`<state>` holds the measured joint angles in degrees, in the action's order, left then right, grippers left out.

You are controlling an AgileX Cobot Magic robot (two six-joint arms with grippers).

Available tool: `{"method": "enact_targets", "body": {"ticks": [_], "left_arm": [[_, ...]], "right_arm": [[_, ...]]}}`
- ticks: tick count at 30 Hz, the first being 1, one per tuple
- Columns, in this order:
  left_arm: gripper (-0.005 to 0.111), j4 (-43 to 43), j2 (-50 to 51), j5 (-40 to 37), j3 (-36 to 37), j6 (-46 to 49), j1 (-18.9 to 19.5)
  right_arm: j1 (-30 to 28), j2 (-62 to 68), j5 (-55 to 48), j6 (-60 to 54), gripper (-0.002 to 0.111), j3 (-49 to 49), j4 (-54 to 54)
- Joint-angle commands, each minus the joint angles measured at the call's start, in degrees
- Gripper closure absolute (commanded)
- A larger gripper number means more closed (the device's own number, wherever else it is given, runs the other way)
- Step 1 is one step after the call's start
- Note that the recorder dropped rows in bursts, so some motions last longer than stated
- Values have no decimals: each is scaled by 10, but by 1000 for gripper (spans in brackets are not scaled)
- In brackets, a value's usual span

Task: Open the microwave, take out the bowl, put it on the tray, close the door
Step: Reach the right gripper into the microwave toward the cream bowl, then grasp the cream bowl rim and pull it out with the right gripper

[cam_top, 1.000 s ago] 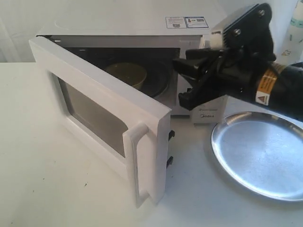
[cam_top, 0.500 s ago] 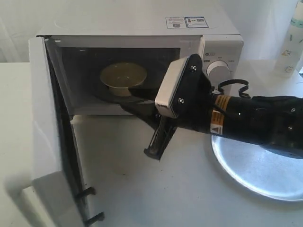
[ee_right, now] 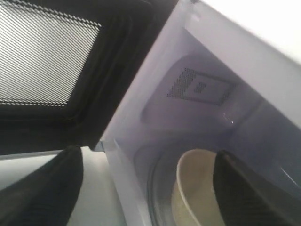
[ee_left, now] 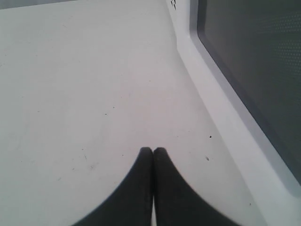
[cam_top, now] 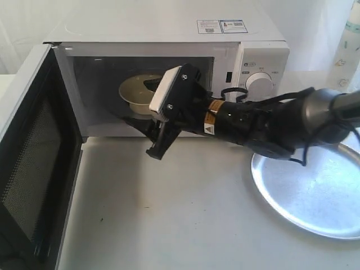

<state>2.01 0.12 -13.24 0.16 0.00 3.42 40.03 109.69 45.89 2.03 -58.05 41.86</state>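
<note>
1. The microwave stood at the back of the white table. Two stickers showed on its top and a round dial on its panel.
2. The door was swung wide open to the left of the exterior view, with its black mesh inner face toward the camera.
3. The cream bowl sat upright inside the cavity, left of its centre, on the round plate of the cavity floor.
4. The right gripper was at the mouth of the cavity with its jaws spread wide. One finger was high in front of the bowl and the other low by the front sill.
5. In the right wrist view, the bowl lay between the two dark fingers, much nearer one than the other. We could not tell whether that nearer finger touched it. We saw nothing clamped.
6. The right arm reached in from the right, crossing in front of the control panel and over the far rim of the tray.
7. The shiny round tray lay flat on the table, in front of the microwave's right end and well apart from the bowl.
8. The left gripper had its fingertips pressed together on nothing. It hung over the table just beside the door's white-framed outer face and its dark window.
</note>
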Motion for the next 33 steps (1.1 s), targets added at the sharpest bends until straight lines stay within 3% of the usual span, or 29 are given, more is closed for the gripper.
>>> {"method": "enact_targets", "body": {"ticks": [1,10,13,16,20,25,29,33], "left_arm": [[107,5,-1,-1,-2,0,-2],[107,5,-1,-1,-2,0,-2],[107,5,-1,-1,-2,0,-2],[107,5,-1,-1,-2,0,-2],[107,5,-1,-1,-2,0,-2],[107,5,-1,-1,-2,0,-2],[107,5,-1,-1,-2,0,-2],[107,5,-1,-1,-2,0,-2]], "right_arm": [[0,72,-61,-9,37,-76,-39],[0,176,-186,-8,37,-226,-39],[0,196,-213,-5,43,-254,-39],[1,204,-214,-4,61,-267,-39],[4,196,-214,-4,109,-268,-37],[27,156,-257,77,108,-253,-21],[54,94,-274,270,108,-213,189],[68,25,-133,536,108,-157,509]]}}
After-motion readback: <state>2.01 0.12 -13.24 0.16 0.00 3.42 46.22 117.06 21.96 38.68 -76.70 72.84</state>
